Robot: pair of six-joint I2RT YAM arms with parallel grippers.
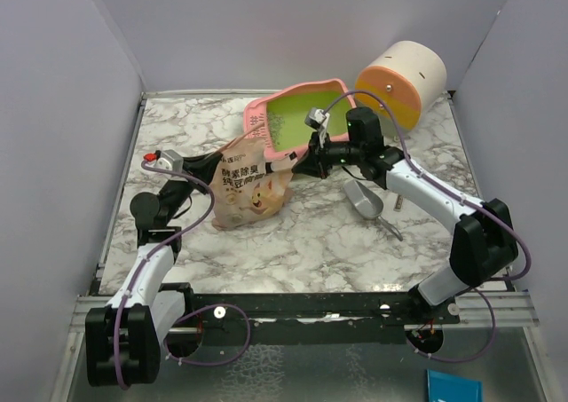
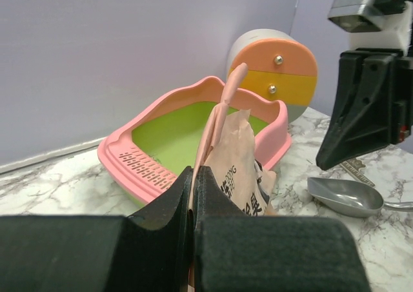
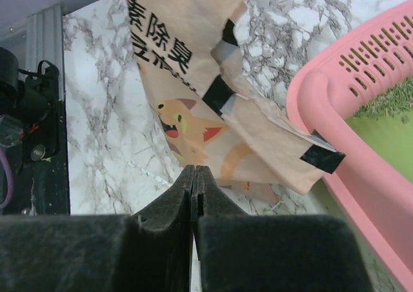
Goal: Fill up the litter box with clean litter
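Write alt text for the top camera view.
A tan pouch printed with a cartoon animal sits beside a pink plastic litter box with a green inside, the left hand and right hand shut at the pouch's opposite ends. A grey metal scoop lies nearby on the marble table.
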